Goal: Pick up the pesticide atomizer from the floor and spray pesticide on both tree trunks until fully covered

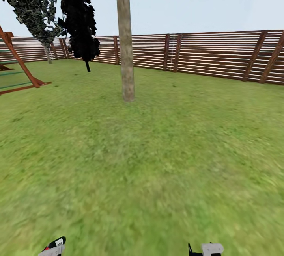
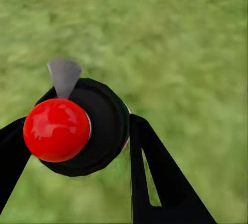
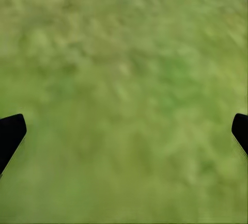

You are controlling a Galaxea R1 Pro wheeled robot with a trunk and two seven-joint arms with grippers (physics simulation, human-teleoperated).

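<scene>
At the left, the left gripper [image 2: 77, 141] is clamped on the pesticide atomizer [image 2: 85, 128] — a black body with a red knob, held between the two black fingers above the grass [image 2: 181, 38], its grey nozzle [image 2: 64, 77] pointing away from the wrist. Ahead and slightly left of centre stands the tree trunk [image 1: 125, 43], well apart from both arms, upright and tall, in front of the wooden fence [image 1: 213, 53]. The trunk lies straight forward of the loaded left arm — the nearer one. The right gripper [image 3: 124, 131] hangs over bare lawn, fingers wide apart, holding nothing.
</scene>
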